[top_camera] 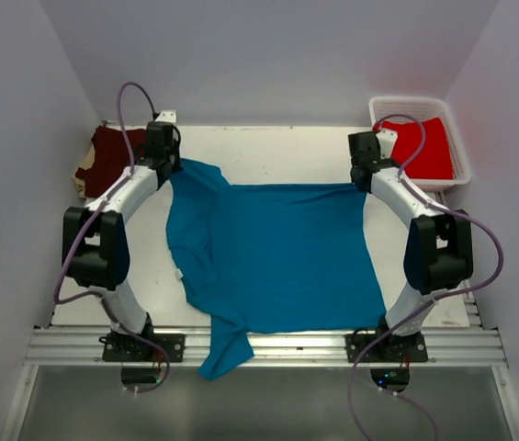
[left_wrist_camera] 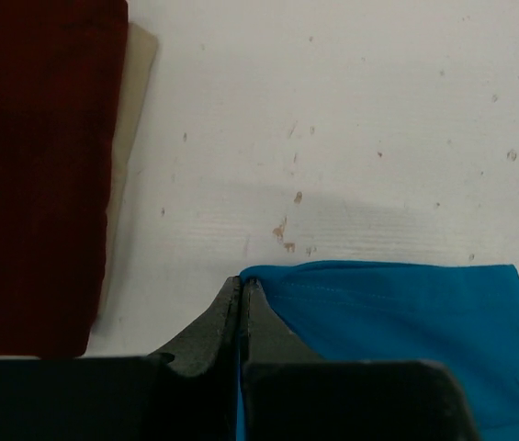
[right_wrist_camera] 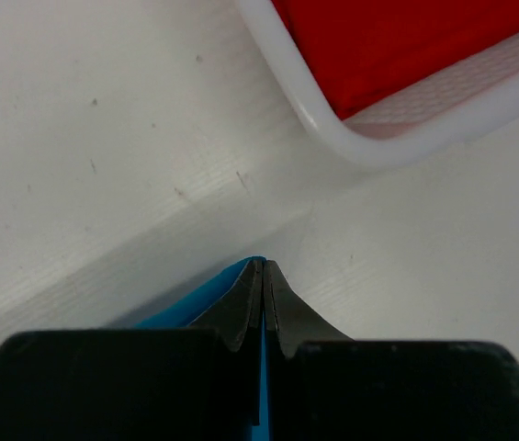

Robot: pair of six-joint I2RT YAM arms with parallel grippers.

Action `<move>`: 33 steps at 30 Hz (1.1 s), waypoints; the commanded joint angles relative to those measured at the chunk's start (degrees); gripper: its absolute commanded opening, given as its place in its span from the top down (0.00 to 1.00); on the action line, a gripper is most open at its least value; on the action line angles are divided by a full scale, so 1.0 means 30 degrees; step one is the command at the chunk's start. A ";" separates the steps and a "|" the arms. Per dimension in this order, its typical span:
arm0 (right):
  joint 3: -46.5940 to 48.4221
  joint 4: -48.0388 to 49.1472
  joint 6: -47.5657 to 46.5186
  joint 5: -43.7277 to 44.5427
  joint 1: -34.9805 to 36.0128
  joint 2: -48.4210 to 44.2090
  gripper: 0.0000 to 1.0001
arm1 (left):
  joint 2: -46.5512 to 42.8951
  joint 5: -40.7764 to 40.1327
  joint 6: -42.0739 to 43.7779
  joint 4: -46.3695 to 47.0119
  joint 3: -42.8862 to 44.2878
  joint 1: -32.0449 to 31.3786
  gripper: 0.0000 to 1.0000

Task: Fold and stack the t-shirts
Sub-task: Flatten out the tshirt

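The teal-blue t-shirt (top_camera: 273, 257) lies spread across the table middle, one sleeve hanging over the near edge. My left gripper (top_camera: 178, 167) is shut on its far left corner, seen in the left wrist view (left_wrist_camera: 242, 283) with blue cloth (left_wrist_camera: 397, 322) between the jaws. My right gripper (top_camera: 362, 181) is shut on its far right corner; in the right wrist view (right_wrist_camera: 261, 268) blue cloth (right_wrist_camera: 199, 303) shows between the jaws. The dark maroon t-shirt (top_camera: 105, 158) lies folded at the far left (left_wrist_camera: 34, 165). The bright red t-shirt (top_camera: 424, 147) sits in the basket (right_wrist_camera: 397, 46).
The white mesh basket (top_camera: 462, 152) stands at the far right corner, its rim (right_wrist_camera: 332, 129) just ahead of my right gripper. White walls enclose the table on three sides. An aluminium rail (top_camera: 268, 347) runs along the near edge.
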 commanded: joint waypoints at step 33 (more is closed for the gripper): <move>-0.2615 0.3599 -0.1576 -0.4976 0.1914 -0.3452 1.00 | -0.1562 0.5888 -0.4997 0.5892 -0.4475 -0.3130 0.52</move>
